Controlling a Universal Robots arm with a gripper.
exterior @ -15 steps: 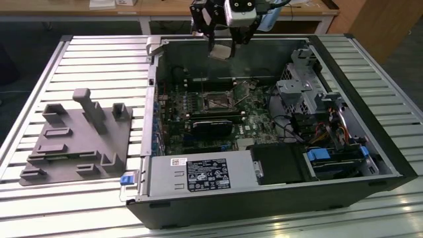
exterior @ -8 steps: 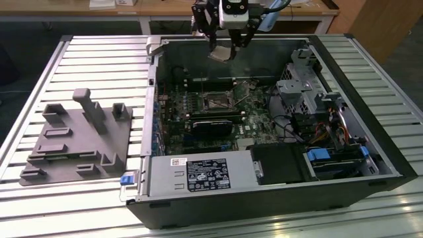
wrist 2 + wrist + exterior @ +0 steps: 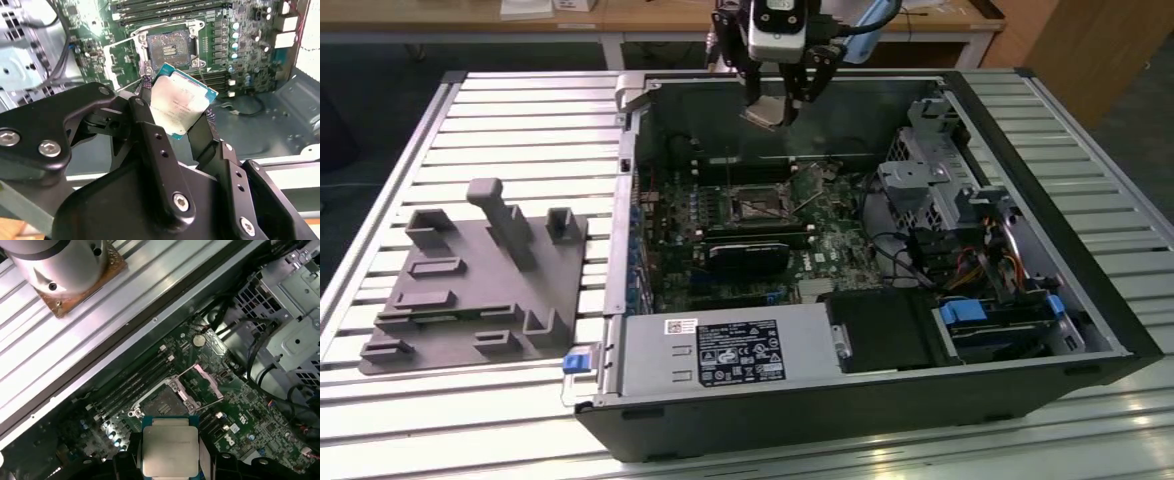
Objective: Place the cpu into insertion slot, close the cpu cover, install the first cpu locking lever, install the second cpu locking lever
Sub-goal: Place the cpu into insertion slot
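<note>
My gripper (image 3: 774, 105) hangs above the far wall of the open computer case, shut on the cpu (image 3: 181, 104), a flat square chip with a silvery top, also seen as the cpu (image 3: 169, 450) and the cpu (image 3: 769, 113). It is held well above the board, tilted. The insertion slot (image 3: 758, 205) is a black-rimmed square socket on the green board; it lies bare as the insertion slot (image 3: 168, 47) and the insertion slot (image 3: 162, 404). The cpu cover (image 3: 119, 64), a thin metal frame, stands swung open beside the socket, seen too as the cpu cover (image 3: 205, 385).
The case (image 3: 881, 400) lies on a slatted metal table (image 3: 520, 120). A black rectangular module (image 3: 747, 255) sits nearer than the socket. Drive cage and cables (image 3: 947, 200) fill the exterior view's right. A grey fixture (image 3: 474, 285) lies on the left.
</note>
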